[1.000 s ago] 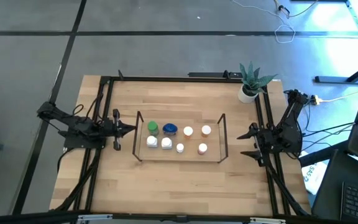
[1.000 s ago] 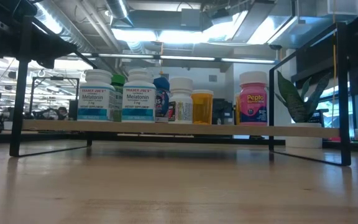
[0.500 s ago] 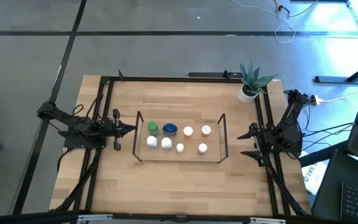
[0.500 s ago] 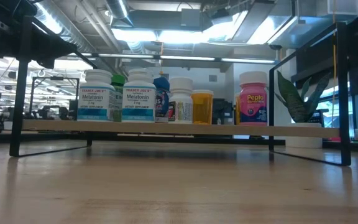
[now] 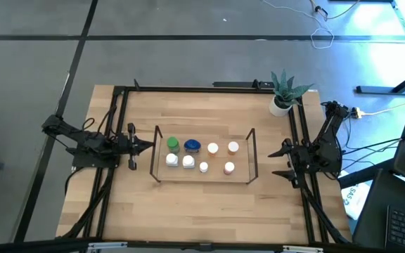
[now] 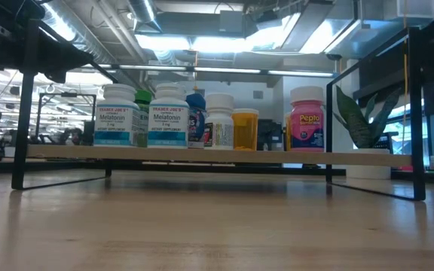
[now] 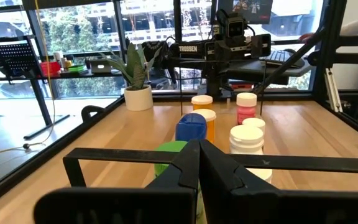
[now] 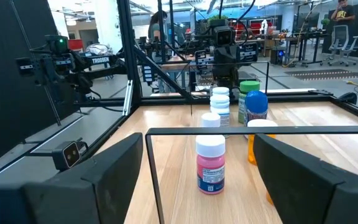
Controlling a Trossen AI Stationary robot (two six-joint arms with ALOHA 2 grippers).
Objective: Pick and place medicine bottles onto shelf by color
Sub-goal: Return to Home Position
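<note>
Several medicine bottles stand upright on their bases on the shelf point(image 5: 204, 176), a dark wire frame holding a light wood board point(image 6: 202, 154) at the table's middle. A green-capped bottle point(image 5: 172, 145) and a blue-capped bottle point(image 5: 192, 146) stand at the far left. White-capped bottles point(image 5: 180, 161) stand near them. An orange bottle point(image 6: 245, 129) and a pink bottle point(image 8: 211, 165) stand toward the right. My left gripper point(image 5: 146, 146) is shut and empty, just left of the shelf's left end. My right gripper point(image 5: 281, 160) is open and empty, right of the shelf's right end.
A green plant in a white pot point(image 5: 283, 97) stands at the table's far right corner. A larger black frame point(image 5: 121, 95) edges the table. Bare wood lies in front of and behind the shelf.
</note>
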